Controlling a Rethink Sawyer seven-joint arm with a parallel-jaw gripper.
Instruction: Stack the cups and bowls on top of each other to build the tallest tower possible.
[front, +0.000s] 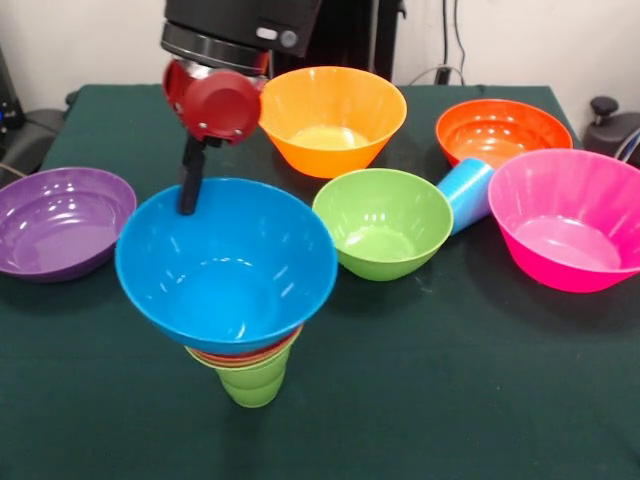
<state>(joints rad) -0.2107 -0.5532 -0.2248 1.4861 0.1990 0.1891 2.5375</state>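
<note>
Blue bowl (226, 262) atop stack — jaws (189, 190) at its far rim; grip state unclear.

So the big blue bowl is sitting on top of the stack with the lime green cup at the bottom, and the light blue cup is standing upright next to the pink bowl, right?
Not quite. The front view shows the light blue cup lying on its side, not upright, between the green bowl and the pink bowl. The blue bowl does top the stack above the lime green cup.

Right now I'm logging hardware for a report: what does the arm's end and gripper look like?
The arm's end is a black housing with a silver ring. Below it sits a rounded, glossy red wrist piece. One slim black finger hangs from it. A small white marking shows on the housing.
</note>
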